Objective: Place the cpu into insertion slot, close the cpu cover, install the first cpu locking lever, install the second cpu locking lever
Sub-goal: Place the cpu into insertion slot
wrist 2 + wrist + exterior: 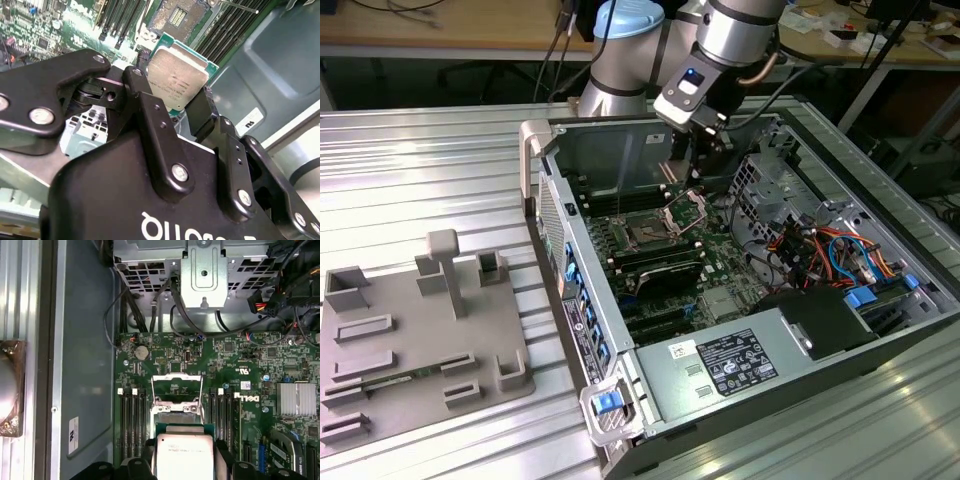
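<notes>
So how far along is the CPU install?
Done: nothing seated; the insertion slot lies empty, its cpu cover raised. In hand: the gripper is shut on the cpu, above the motherboard. Left: all four steps.

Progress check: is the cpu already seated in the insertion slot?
No: in the second wrist view the gripper holds the cpu, apart from the empty insertion slot.

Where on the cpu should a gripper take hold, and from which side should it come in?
By two opposite thin edges, coming from the metal-top side. The cpu is flat and square, so its parallel edges suit a pinch. The gripper holds it just so, with its fingers on either edge and the top face bare.
</notes>
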Motion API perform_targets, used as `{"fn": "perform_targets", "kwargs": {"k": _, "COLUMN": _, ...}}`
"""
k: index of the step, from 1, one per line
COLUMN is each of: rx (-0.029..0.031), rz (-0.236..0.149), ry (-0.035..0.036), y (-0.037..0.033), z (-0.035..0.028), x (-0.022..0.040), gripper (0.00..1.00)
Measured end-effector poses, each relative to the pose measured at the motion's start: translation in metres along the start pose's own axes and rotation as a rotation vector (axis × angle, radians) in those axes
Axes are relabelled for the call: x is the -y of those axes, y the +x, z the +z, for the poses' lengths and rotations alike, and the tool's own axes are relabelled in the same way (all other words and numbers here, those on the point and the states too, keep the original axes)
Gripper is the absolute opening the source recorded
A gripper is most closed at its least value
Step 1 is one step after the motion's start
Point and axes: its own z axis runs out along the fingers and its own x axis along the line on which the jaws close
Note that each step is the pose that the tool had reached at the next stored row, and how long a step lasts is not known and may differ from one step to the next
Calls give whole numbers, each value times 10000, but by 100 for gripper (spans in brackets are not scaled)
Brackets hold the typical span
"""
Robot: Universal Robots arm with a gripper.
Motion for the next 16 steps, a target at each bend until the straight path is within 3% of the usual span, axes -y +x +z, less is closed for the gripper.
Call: {"fn": "perform_targets", "kwargs": {"k": 16, "rx": 9, "rz": 109, "ry": -4, "y": -4, "z": 60, "x": 1, "gripper": 55}}
